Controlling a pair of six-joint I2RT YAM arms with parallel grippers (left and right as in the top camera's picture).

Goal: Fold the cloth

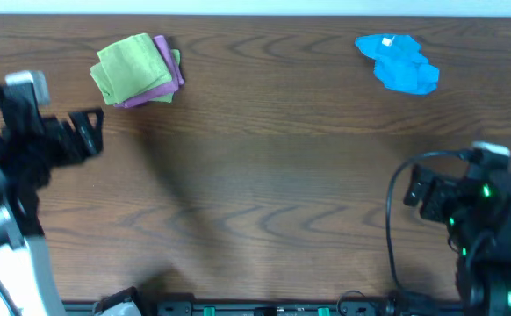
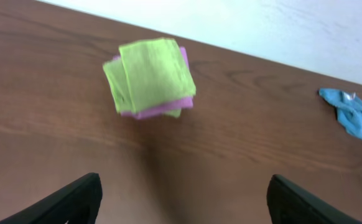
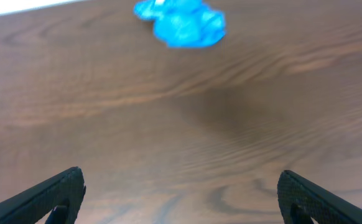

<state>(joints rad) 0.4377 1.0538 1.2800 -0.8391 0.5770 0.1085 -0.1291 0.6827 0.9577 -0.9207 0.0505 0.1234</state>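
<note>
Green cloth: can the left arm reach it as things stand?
Likely yes: the left tool is open, facing the green cloth atop the purple cloth, with only bare table between.

Black right claw (image 2: 184, 190), green lights (image 1: 484, 190), looped cable (image 1: 389, 219)

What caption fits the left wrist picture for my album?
Open left gripper faces the folded green cloth lying over a purple cloth on the table.
</note>
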